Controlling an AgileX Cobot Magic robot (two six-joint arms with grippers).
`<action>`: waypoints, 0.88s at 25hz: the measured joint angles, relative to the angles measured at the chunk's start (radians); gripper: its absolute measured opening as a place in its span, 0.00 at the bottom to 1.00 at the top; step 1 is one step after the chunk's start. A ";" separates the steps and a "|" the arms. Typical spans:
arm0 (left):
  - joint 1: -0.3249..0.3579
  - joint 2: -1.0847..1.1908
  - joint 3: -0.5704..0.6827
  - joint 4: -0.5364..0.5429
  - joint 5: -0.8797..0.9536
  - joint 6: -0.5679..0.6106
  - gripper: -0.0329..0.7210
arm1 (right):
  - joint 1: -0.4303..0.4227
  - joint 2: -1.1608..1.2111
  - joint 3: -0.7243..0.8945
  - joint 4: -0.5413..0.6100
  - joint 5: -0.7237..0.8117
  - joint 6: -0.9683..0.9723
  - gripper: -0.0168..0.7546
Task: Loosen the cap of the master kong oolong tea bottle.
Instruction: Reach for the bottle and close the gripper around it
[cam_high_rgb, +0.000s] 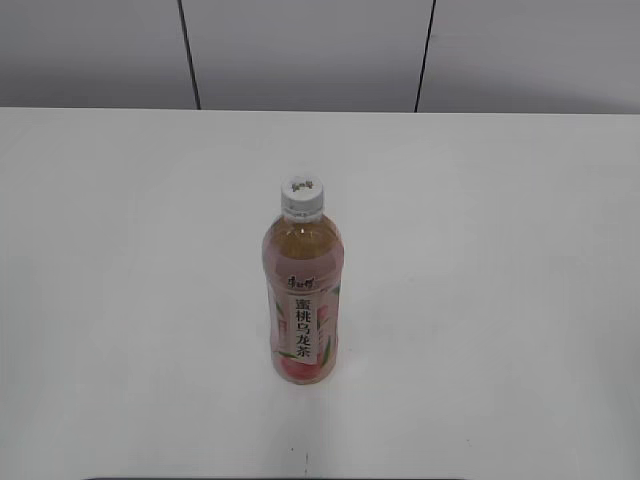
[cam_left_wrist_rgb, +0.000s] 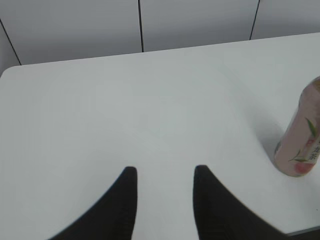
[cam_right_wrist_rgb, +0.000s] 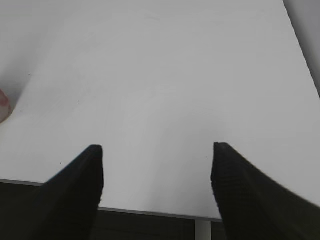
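Note:
The master kong oolong tea bottle (cam_high_rgb: 301, 300) stands upright near the middle of the white table, its pink-and-white label facing the exterior view. The white cap (cam_high_rgb: 301, 195) sits on its top. The bottle's lower part also shows at the right edge of the left wrist view (cam_left_wrist_rgb: 301, 137), and a sliver of it shows at the left edge of the right wrist view (cam_right_wrist_rgb: 3, 105). My left gripper (cam_left_wrist_rgb: 165, 171) is open and empty, well left of the bottle. My right gripper (cam_right_wrist_rgb: 157, 149) is open and empty over the table's near edge. Neither gripper shows in the exterior view.
The white table (cam_high_rgb: 480, 300) ends at a grey panelled wall (cam_high_rgb: 300, 50) at the back. Its near edge shows in the right wrist view (cam_right_wrist_rgb: 150, 212).

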 joint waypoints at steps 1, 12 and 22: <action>0.000 0.000 0.000 0.000 0.000 0.000 0.36 | 0.000 0.000 0.000 0.000 0.000 0.000 0.69; 0.000 0.000 0.000 -0.002 0.000 0.000 0.37 | 0.000 0.000 0.000 0.000 0.000 0.000 0.69; 0.000 0.055 0.000 -0.013 -0.001 0.000 0.67 | 0.000 0.000 0.000 0.000 0.000 0.000 0.69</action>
